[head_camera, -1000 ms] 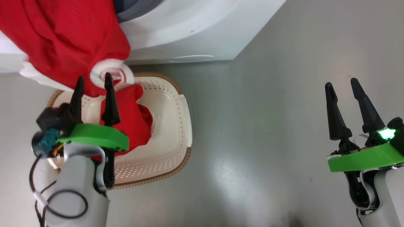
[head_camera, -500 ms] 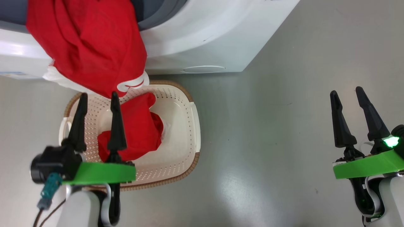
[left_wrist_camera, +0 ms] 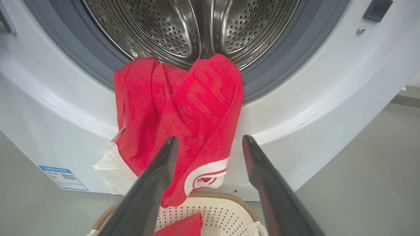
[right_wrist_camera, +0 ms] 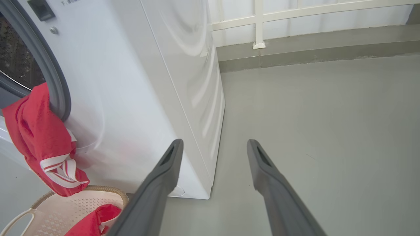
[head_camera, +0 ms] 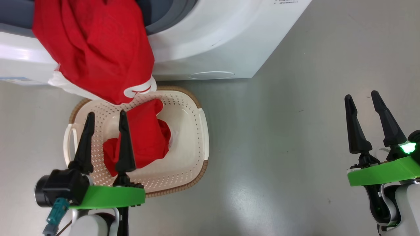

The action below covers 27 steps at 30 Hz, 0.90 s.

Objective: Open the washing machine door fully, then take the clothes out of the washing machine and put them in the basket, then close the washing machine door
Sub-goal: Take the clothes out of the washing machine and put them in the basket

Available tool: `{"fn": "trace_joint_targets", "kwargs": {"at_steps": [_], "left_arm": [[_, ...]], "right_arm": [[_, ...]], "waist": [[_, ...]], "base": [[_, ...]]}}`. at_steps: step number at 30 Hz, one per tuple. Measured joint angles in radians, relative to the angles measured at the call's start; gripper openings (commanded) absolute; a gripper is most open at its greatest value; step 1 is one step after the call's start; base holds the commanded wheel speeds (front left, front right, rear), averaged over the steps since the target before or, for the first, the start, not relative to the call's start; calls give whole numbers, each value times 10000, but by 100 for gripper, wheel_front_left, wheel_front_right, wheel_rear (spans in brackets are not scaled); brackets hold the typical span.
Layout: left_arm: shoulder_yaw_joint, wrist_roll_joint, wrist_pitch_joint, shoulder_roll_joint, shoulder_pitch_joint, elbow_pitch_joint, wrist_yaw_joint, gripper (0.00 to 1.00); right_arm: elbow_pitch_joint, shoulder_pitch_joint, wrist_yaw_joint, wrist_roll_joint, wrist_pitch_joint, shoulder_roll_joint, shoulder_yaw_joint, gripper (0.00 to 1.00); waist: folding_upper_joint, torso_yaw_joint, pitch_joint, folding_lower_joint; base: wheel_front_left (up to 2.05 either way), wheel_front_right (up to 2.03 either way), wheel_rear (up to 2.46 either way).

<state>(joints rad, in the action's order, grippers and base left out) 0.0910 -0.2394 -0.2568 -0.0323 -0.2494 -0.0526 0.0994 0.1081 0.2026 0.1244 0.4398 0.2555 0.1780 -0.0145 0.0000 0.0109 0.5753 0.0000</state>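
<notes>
Hanging garment (head_camera: pixel 98 55): red with white striped trim, draped out of the drum (left_wrist_camera: pixel 197 26), over the grey ring (left_wrist_camera: pixel 295 55) and down the white front of the washing machine (head_camera: pixel 213 42). It sits at the upper left of the head view, its hem just above the basket's far rim.
Long axis: top to bottom in the left wrist view, from drum lip to hem.
Second red piece (head_camera: pixel 144 134): lying in the basket (head_camera: pixel 188 141), left of centre in the head view.
Left hand (head_camera: pixel 106 114): fingers apart, holding nothing, over the basket at lower left. The hanging garment lies straight ahead of its fingertips, up the frame, near but untouched.
Right hand (head_camera: pixel 361 95): fingers apart, empty, at lower right over bare floor (head_camera: pixel 279 131), well apart from the cloth.
Nearer arm: the left, clearly.
Likely next move: the left hand reaches forward, closes on the lower hanging part and draws it down into the basket.
Risk: the upper fold may catch on the grey ring.
</notes>
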Motion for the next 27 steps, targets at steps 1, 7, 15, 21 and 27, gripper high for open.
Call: {"fn": "trace_joint_targets", "kwargs": {"at_steps": [1,7,15,21,27], "left_arm": [[13,-2,0,0,-20,-6,-2,100],[13,71,-2,0,-840,-443,-270,100],[-23,573,54,-127,-2988,-2098,-573,100],[104,631,803,-242,-5325,-3699,-815,100],[253,621,1655,-186,-7090,-5659,-894,100]], "right_arm": [[0,-7,0,0,0,0,-6,100],[13,-147,0,0,0,-8,-8,100],[50,-152,0,0,0,-8,79,100],[38,-145,0,0,-2,-13,186,100],[33,-128,0,2,0,-12,182,100]], "waist": [[0,12,-2,0],[0,71,-74,0],[0,78,-84,0],[0,-1,91,0],[0,-61,333,0]], "base": [[0,0,0],[0,0,0],[0,0,0],[0,0,0],[0,0,0]]}}
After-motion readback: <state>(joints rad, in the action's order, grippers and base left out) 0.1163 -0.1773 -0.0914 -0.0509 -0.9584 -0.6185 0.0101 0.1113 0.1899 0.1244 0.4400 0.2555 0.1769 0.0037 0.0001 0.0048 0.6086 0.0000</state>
